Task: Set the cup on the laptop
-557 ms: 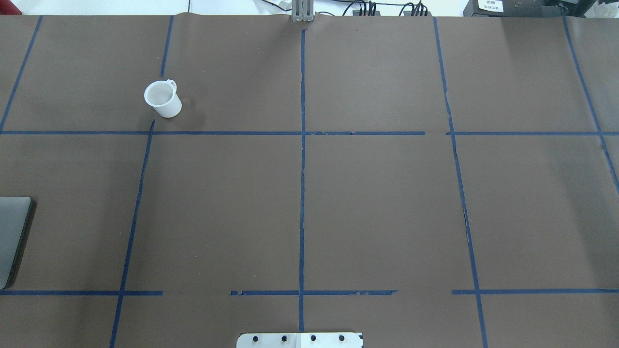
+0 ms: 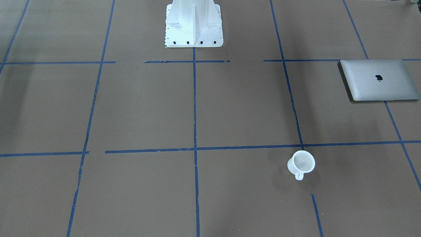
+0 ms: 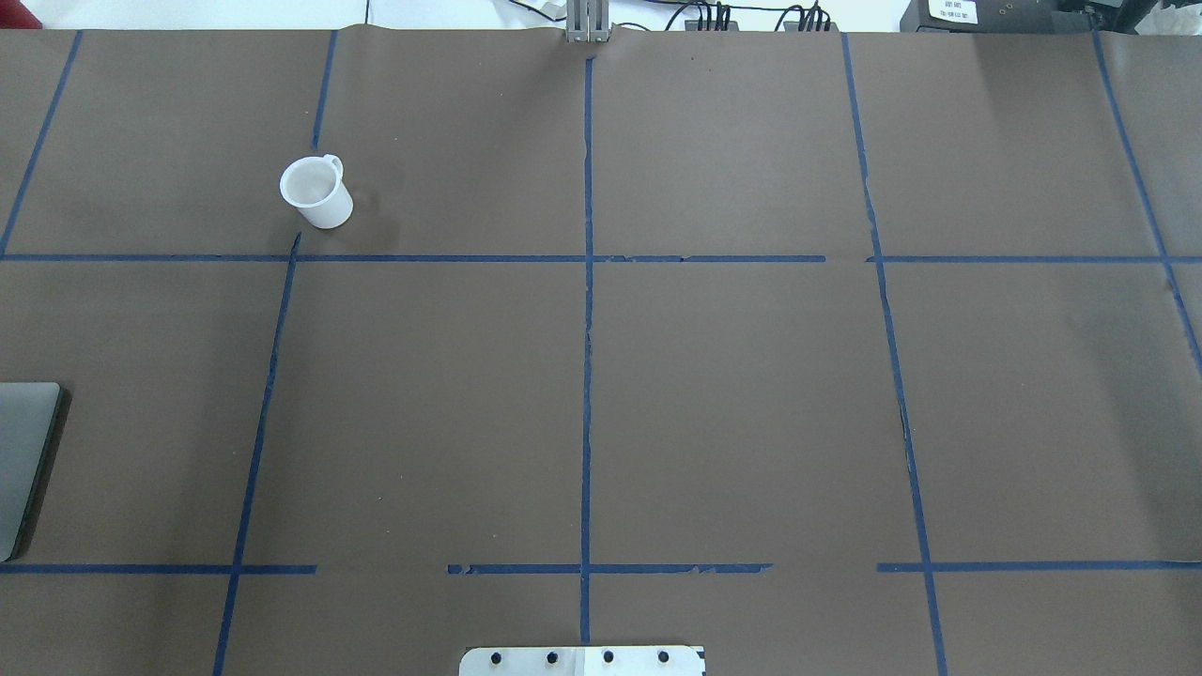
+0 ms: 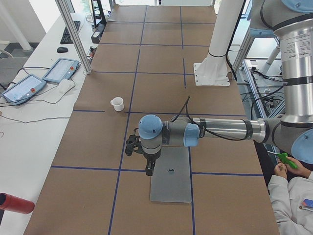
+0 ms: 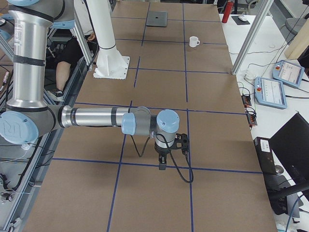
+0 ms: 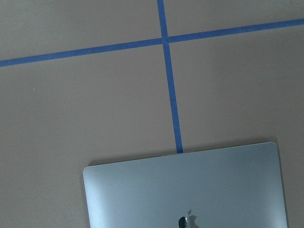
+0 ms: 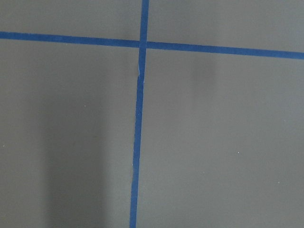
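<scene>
The desk [image 3: 751,376] carries the closed laptop [image 2: 378,80] just under the left hand [image 4: 148,169], with the cup [image 2: 301,163] upright well beyond it. I cannot tell how open that hand is. To do this step well, I judge it should pinch the cup's rim wall clear of the handle.

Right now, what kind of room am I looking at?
Most likely a robotics lab: a robot arm reaching over a table gridded with blue tape, with control tablets on the side bench.

Laptop [image 3: 23,465], at the worktop's left edge: overhead view cuts it off, only a strip visible. Left gripper [image 4: 148,170] and right gripper [image 5: 161,166]: seen in side views only, the right one's jaws wide open, how open the left one's are I cannot tell.
</scene>
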Tool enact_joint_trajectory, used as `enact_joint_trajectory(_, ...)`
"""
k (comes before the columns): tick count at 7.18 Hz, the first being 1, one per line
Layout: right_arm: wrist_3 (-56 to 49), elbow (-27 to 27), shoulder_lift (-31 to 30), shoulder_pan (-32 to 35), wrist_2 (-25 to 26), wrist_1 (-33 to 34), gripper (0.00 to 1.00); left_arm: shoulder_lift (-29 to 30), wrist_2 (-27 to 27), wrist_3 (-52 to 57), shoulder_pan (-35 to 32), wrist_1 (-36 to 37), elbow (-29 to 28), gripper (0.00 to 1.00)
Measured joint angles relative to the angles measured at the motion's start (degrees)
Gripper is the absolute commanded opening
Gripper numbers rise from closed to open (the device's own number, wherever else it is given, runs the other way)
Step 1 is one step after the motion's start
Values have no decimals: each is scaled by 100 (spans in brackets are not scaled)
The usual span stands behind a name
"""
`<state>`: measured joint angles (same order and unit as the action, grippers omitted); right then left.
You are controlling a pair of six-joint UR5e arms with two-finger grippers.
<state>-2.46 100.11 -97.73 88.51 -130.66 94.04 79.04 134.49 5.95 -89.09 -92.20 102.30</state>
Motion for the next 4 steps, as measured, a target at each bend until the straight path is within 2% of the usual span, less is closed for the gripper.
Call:
enact_joint_trajectory(2, 0, 0, 0, 0, -3, 0, 100, 176, -22, -198, 33, -744, 19, 100)
enact_joint_trajectory(4, -2, 0, 0, 0, -1, 0, 100, 716, -42, -778, 416, -973, -45, 100)
